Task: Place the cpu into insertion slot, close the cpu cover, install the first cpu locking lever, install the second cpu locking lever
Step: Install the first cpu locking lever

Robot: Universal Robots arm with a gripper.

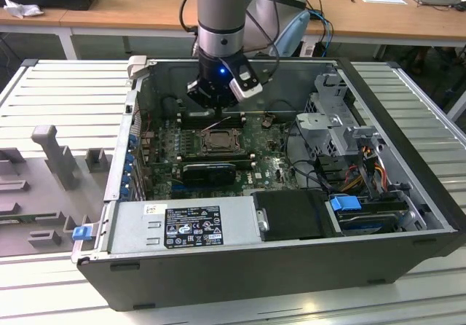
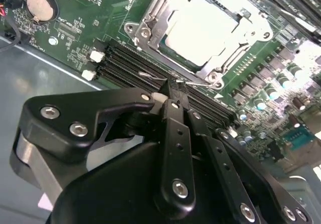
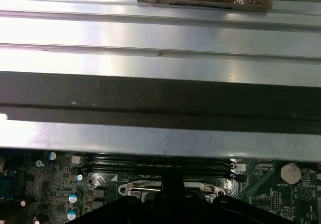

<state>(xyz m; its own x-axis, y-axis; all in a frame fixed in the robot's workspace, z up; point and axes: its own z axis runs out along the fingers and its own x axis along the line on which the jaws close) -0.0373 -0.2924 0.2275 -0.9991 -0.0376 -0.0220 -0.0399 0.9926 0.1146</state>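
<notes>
Second wrist view: gripper (image 2: 173, 94) sits low over the green motherboard (image 2: 80, 13), fingers drawn together w/ tips meeting just above the black memory slots (image 2: 120, 66), right at the socket's edge. A thin wire lever (image 2: 193, 83) lies at the fingertips; can't tell if it's actually pinched. Cpu (image 2: 203, 25) lies flat in the insertion slot (image 2: 234, 14), dull silver top showing through the cut-out of the cpu cover (image 2: 150, 20), which is folded down over it. Round coin cell (image 2: 41, 6) sits well apart on the board, near the grey case wall.

Exterior view: gripper (image 1: 217, 112) hangs from the arm (image 1: 222, 19) inside the open PC case (image 1: 240, 267), just above the far side of the socket; cover (image 1: 218, 141) seen beneath it. Black graphics card (image 1: 210, 170) lies just beside the socket on the near side. Power supply w/ label (image 1: 191, 225) runs along the case's near wall; drive cage (image 1: 336, 110) on the exterior view's right. Case rests on a ribbed metal bench (image 1: 65, 92).

First wrist view: case rim and ribbed bench (image 3: 160, 33) above, memory slots (image 3: 160, 159) and coin cell (image 3: 290, 173) below.
</notes>
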